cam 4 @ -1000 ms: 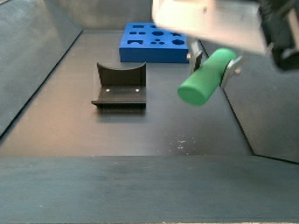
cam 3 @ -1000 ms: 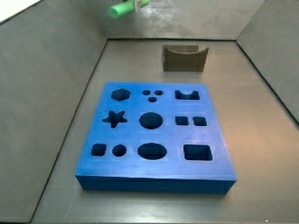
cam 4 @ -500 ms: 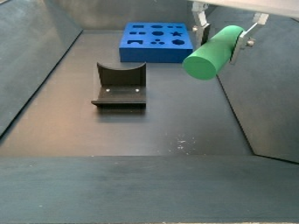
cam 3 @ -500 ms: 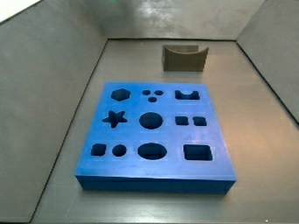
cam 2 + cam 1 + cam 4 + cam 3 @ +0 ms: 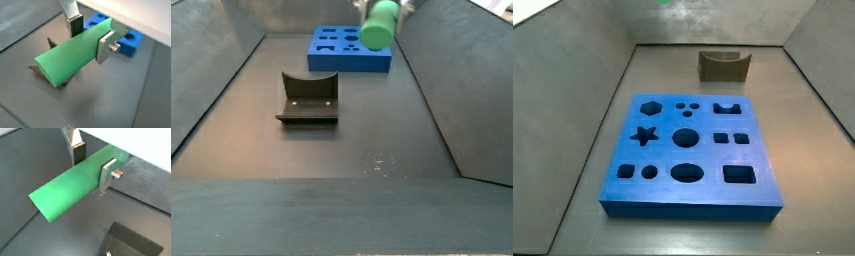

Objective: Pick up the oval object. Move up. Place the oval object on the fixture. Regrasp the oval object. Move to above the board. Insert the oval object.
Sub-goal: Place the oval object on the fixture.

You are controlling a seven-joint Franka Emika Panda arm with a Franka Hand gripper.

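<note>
While the gripper (image 5: 92, 162) sits high above the floor, you can see in both wrist views that its two silver fingers (image 5: 105, 48) are pinched on the oval object (image 5: 75, 184), one plate on each side of the green rod near its far end, so most of its length sticks out free past the pads. Its long axis runs level or nearly so and crosswise to the fingers, with the flat oval end (image 5: 52, 67) facing the camera. In a side view the oval object (image 5: 381, 23) hangs at the top edge of the frame, over the near end of the board (image 5: 349, 49), pointing roughly toward the lens; the gripper itself is cut off there. Below it you have open dark floor (image 5: 331, 150) bounded by sloped grey walls on both sides. The fixture (image 5: 307, 98) stands alone on that floor, well apart from the board, its curved notch empty. In a side view the board (image 5: 690, 154) lies flat with all cut-outs unfilled, and the fixture (image 5: 723, 66) stands by the back wall.
</note>
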